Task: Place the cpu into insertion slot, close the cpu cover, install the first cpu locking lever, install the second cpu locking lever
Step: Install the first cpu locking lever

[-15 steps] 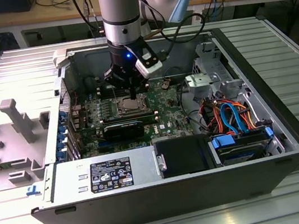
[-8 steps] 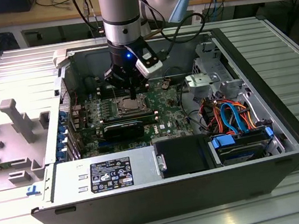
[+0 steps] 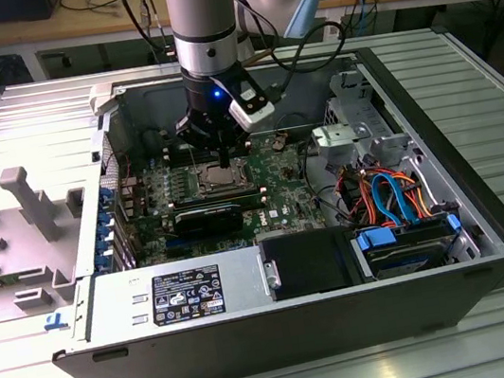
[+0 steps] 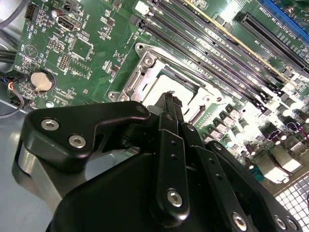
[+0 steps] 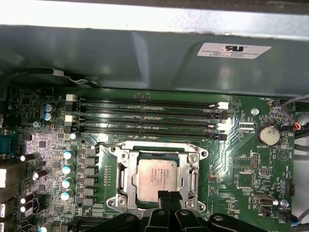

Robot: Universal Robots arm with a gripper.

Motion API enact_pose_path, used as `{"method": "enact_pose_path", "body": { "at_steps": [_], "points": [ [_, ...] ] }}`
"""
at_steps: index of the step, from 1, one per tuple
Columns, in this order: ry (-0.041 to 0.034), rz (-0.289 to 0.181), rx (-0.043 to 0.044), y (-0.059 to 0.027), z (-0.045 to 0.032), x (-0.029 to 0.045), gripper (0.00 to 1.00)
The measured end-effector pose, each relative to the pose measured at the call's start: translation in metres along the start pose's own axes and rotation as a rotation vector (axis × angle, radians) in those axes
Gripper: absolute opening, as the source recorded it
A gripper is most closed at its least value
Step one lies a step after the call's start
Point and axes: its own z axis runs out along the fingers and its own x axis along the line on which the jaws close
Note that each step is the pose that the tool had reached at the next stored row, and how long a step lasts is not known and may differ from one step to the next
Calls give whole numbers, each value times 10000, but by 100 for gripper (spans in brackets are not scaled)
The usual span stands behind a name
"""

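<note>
Dull silver metal marked the cpu, which lay flat and square inside the insertion slot on the green circuit board, so the chip was already seated. The gripper hung directly over the chip's near edge, fingertips drawn together with nothing between them. Whether they touched the chip could not be told.
</note>
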Motion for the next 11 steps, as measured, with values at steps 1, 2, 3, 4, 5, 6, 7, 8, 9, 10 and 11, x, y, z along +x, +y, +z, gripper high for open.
{"method": "enact_pose_path", "body": {
  "at_steps": [1, 2, 3, 4, 5, 6, 7, 8, 9, 10, 11],
  "points": [
    [0, -15, 0, 0, 0, 0, 11],
    [0, -25, -1, 0, 0, 0, 11],
    [-1, -44, -1, 0, 0, 0, 11],
    [-1, -55, -1, 0, 0, 0, 11],
    [-1, -75, -1, 0, 0, 0, 11],
    [-2, -86, -1, 0, 0, 0, 11],
    [-1, -95, -2, 0, 0, 0, 11],
    [-1, -108, -2, 0, 0, 0, 11],
    [-1, -118, -2, 0, 0, 0, 11],
    [-2, -132, -2, 0, 0, 0, 11],
    [-2, -142, -3, 0, 0, 0, 11]
  ]
}}
